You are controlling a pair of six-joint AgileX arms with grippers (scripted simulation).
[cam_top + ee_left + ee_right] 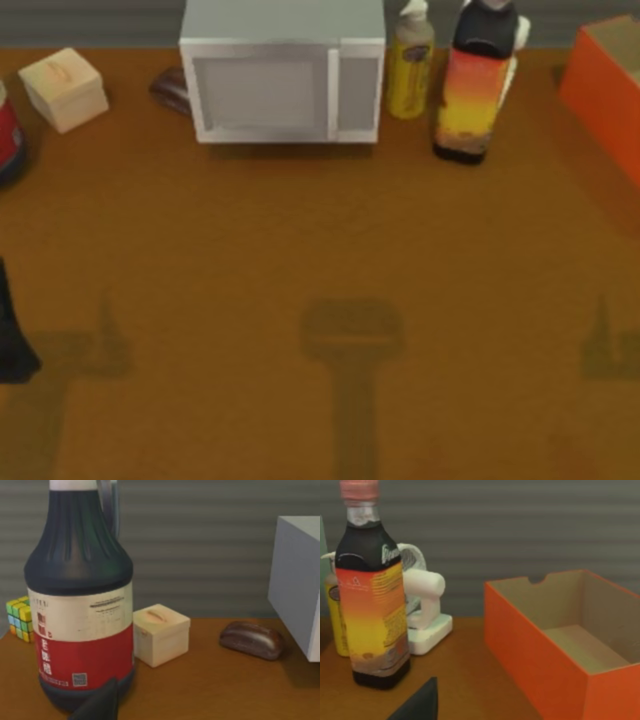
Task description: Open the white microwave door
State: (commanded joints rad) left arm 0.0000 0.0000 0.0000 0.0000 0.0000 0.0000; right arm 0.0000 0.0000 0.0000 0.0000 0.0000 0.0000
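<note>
White microwave door sits flush shut on the white microwave at the counter's far side; nothing is done yet. Neither end effector's opening can be told.

dark bottle label print, none legible

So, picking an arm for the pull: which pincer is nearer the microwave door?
Left, probably. The left pincer sits by the table's left edge, left of the microwave door. The right pincer faces the orange box, at the table's right side.
</note>
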